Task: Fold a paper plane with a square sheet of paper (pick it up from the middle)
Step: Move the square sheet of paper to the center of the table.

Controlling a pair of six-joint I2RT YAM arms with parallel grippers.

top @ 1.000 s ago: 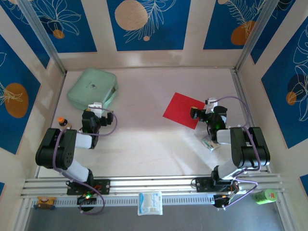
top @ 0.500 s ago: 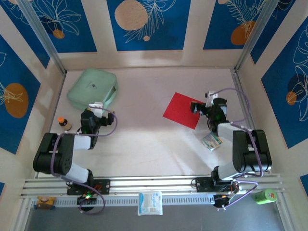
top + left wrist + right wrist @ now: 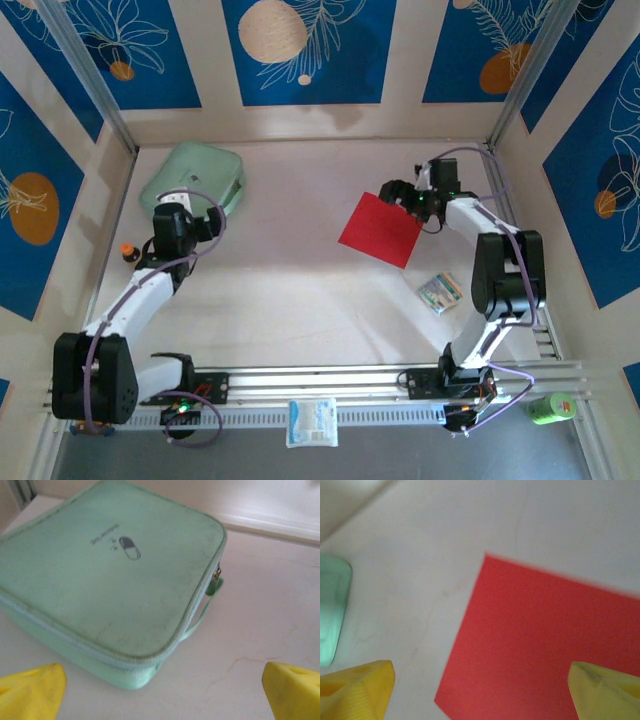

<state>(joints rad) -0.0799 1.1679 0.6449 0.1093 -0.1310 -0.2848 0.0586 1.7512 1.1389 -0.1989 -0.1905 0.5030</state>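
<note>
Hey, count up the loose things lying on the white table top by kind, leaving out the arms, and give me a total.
red paper sheet: 1
mint-green zip case: 1
small packet: 1
small orange-capped bottle: 1
Total: 4

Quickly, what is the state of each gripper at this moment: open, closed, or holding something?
Left gripper: open, holding nothing, near the mint-green rounded fabric case.
Right gripper: open, holding nothing, over the flat bright red square sheet of paper.
</note>
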